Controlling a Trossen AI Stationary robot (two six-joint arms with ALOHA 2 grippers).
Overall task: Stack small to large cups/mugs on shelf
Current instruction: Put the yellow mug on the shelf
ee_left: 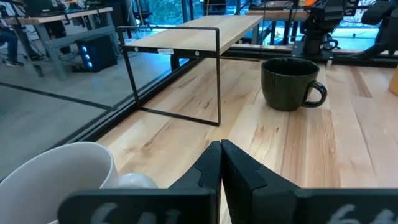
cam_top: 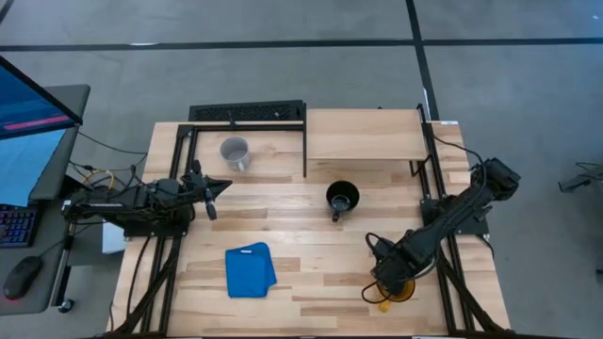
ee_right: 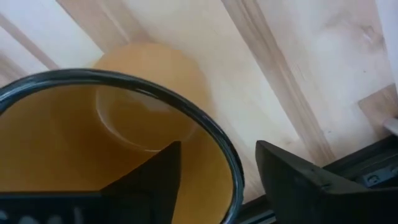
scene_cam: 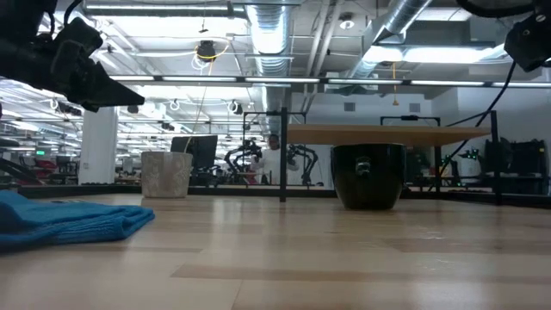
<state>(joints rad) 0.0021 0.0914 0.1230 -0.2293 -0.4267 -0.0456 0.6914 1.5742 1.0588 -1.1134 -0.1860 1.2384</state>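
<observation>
The right arm reaches down over the near right corner of the counter (cam_top: pixel 320 245), its links folded back toward the right edge. The right gripper (ee_right: pixel 217 165) points almost straight down at the yellow mug (cam_top: pixel 399 288), which stands upright at that corner. In the right wrist view one finger (ee_right: pixel 149 174) is inside the mug and the other outside, with the dark rim between them; the gripper is spread across the wall, and whether the fingers touch it cannot be told.

The left arm lies stretched low along the left side of the counter, pointing toward the middle. The left gripper (cam_top: pixel 215 193) hangs above the wood with its fingers pressed together, holding nothing. The grey mug (cam_top: pixel 235 151) stands just beyond it, upright, near the black frame at the far left.

The black mug (cam_top: pixel 342 198) stands upright on the counter near the middle, in front of the shelf (cam_top: pixel 363 135), handle toward the near edge. The shelf top is bare. A blue cloth (cam_top: pixel 250 270) lies folded near the front edge.
</observation>
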